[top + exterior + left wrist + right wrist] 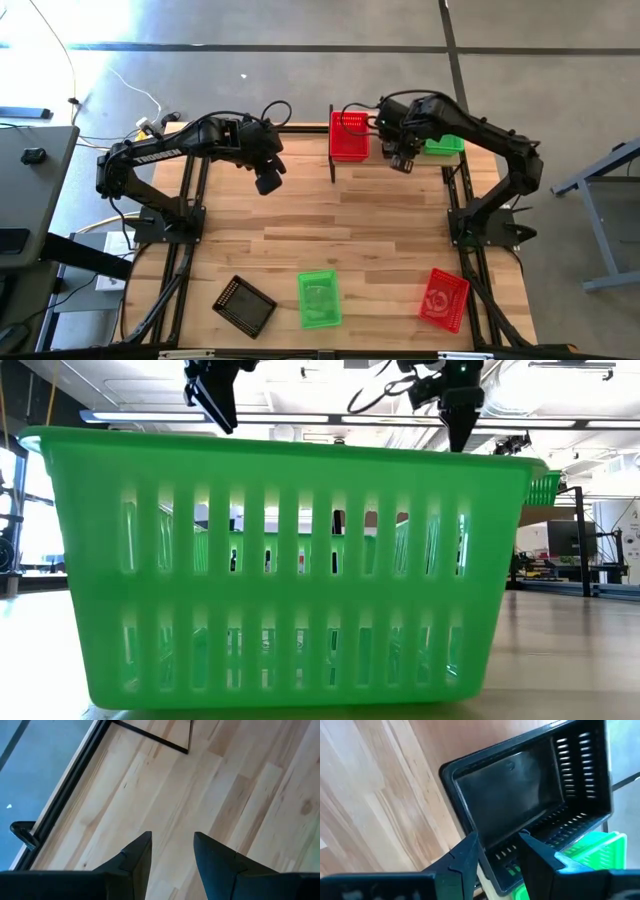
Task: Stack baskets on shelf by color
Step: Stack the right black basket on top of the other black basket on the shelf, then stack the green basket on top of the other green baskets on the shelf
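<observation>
right end effector (499,851) — fingers apart — over black basket (530,790).

The shelf (392,170) stands at the far right of the table (340,230). On it sit three baskets in a row — one (349,135) at its left end, one (530,800) in the middle under the right gripper (402,162), one (445,146) at the right end. The left gripper (268,183) hangs left of the shelf. Along the near edge lie three more baskets — left (245,304), middle (319,298) and right (444,298).
</observation>
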